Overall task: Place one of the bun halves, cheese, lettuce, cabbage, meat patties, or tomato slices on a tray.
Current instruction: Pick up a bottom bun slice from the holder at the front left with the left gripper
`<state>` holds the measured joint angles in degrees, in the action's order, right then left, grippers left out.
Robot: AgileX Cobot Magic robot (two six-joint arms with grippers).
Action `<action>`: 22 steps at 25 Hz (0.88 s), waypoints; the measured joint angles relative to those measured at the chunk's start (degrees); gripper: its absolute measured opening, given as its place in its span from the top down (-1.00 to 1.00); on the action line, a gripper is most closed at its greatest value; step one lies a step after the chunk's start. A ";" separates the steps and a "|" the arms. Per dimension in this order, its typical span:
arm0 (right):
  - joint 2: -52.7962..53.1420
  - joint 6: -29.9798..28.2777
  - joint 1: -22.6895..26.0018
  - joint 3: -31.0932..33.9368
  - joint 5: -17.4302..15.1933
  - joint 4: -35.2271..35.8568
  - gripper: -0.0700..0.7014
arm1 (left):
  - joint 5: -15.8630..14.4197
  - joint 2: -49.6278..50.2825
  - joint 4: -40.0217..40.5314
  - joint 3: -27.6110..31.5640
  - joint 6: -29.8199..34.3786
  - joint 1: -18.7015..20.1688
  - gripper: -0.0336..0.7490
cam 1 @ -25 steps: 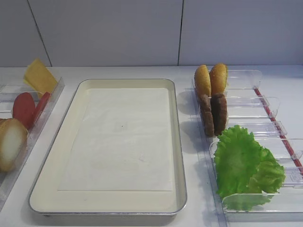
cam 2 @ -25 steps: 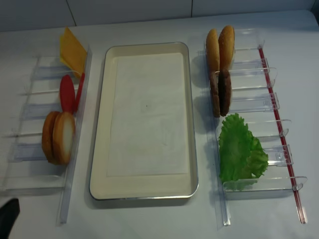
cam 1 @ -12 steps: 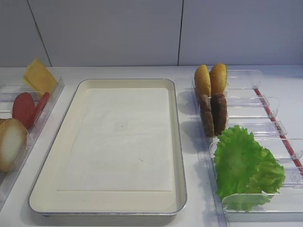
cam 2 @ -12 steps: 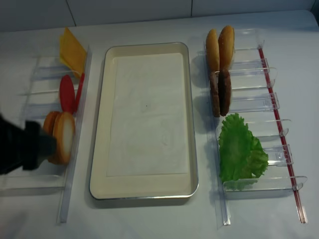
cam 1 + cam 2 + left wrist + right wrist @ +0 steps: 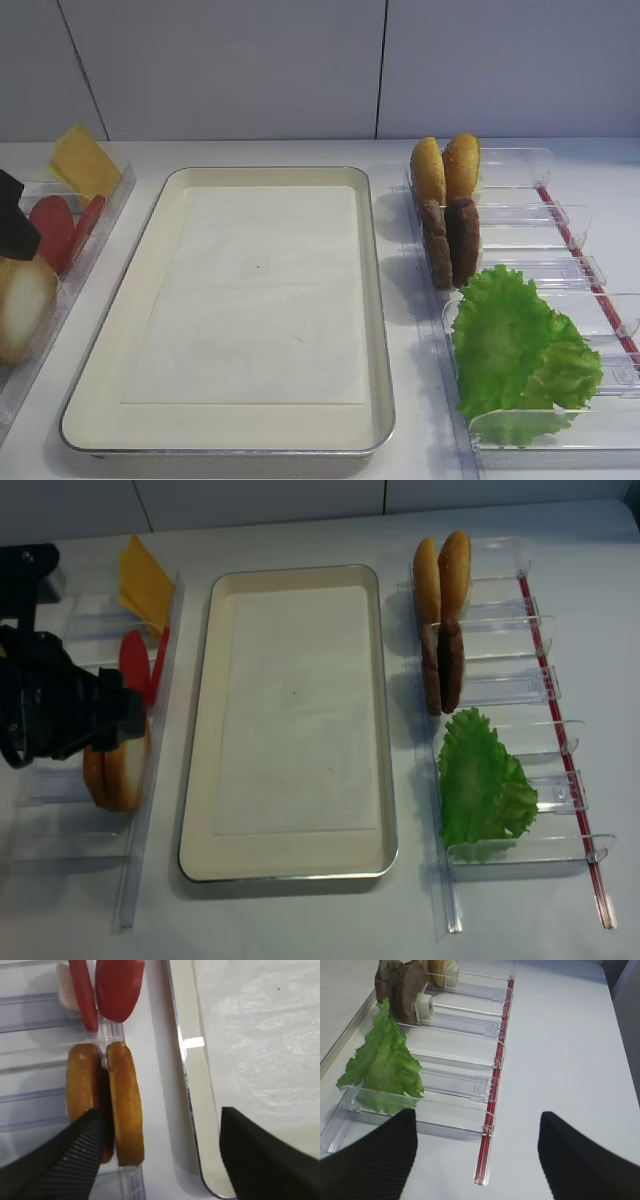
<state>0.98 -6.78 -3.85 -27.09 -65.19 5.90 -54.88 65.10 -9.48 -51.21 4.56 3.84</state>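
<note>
My left gripper (image 5: 157, 1157) is open above the left holder. Its left finger (image 5: 55, 1160) overlaps the darker domed bun (image 5: 82, 1085), and its right finger (image 5: 270, 1155) hangs over the tray (image 5: 192, 1085). The bun half (image 5: 125, 1105) stands on edge between them, untouched. From above, the left arm covers the top of that bun half (image 5: 128, 770). Tomato slices (image 5: 135, 660) and cheese (image 5: 145, 580) stand further back. The tray (image 5: 200, 780) holds only its paper liner. Meat patties (image 5: 442, 665) and lettuce (image 5: 480, 780) sit in the right holder. My right gripper (image 5: 477, 1160) is open over bare table, near the lettuce (image 5: 382, 1065).
Clear plastic divided holders flank the tray, only the right one with a red strip (image 5: 560, 740). Two golden-orange buns (image 5: 440, 575) stand at the back of the right holder. A grey wall rises behind the table.
The left arm has come in from the lower left corner and moved up over the bun halves in the left holder. Nothing on the table has shifted.
</note>
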 joint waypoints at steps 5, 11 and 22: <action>0.00 0.00 0.00 0.00 0.00 0.00 -0.53 | 2.19 3.30 -0.13 -0.22 0.63 0.00 -0.19; 0.00 0.00 0.00 0.00 0.00 0.00 -0.53 | 3.59 6.30 -0.13 -0.22 1.40 0.00 -0.06; 0.00 0.00 0.00 0.00 0.00 0.00 -0.53 | 4.84 9.21 0.10 -0.22 1.63 0.00 -0.06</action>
<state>0.98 -6.78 -3.85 -27.09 -65.19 5.90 -50.04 74.31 -9.38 -51.43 6.18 3.84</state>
